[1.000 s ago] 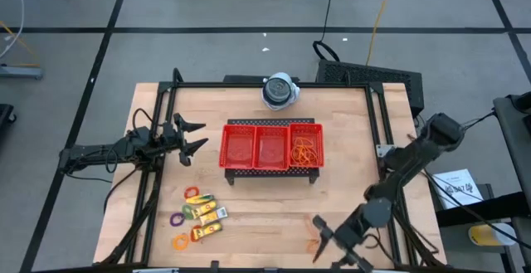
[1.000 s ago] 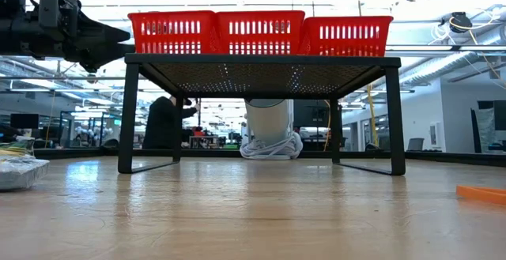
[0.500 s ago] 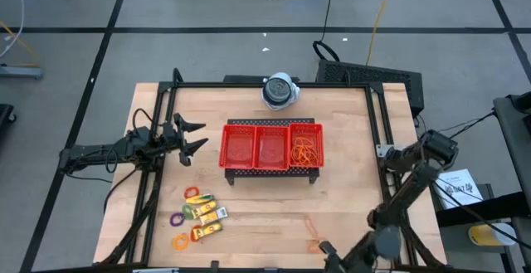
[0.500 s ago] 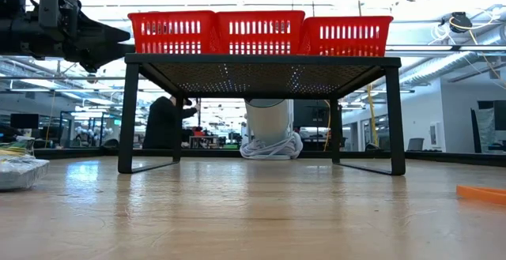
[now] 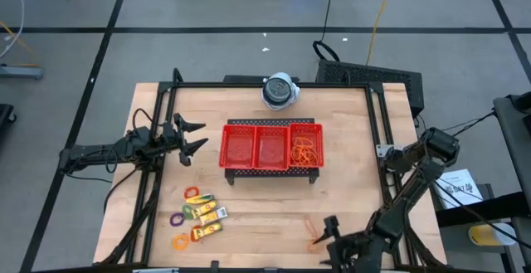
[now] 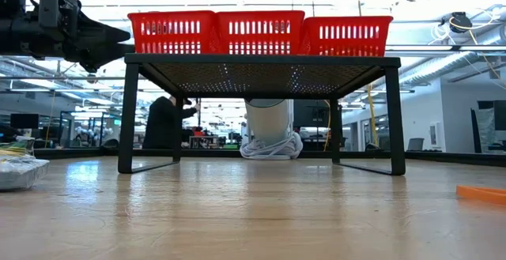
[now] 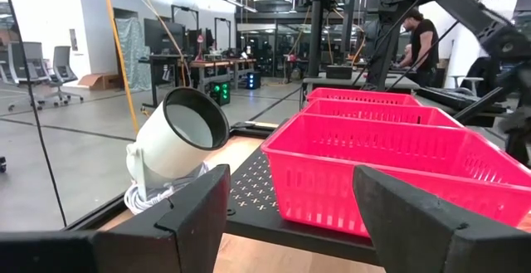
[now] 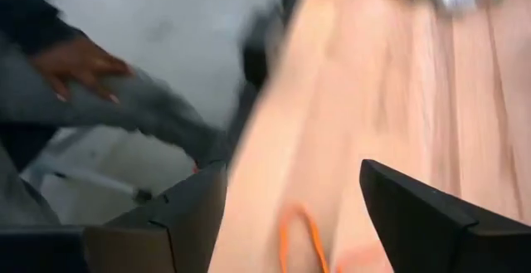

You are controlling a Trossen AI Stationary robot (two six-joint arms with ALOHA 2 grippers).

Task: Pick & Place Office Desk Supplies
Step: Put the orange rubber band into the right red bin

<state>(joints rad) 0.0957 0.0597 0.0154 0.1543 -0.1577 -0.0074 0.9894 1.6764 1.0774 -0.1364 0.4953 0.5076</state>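
I see a tangle of orange rubber bands (image 5: 304, 151) already in the right compartment of the red mesh tray (image 5: 271, 126) at frame centre; its other two compartments look bare. One orange rubber band (image 5: 314, 241) lies on the table (image 5: 249, 198) at lower right, with my right claw (image 5: 332, 238) spread wide just beside it. The yellow packets (image 5: 207, 215) and coloured rings (image 5: 177, 230) wait at lower left. My left claw (image 5: 189, 138) hangs open left of the tray, holding nothing. I judge most sorting remains.
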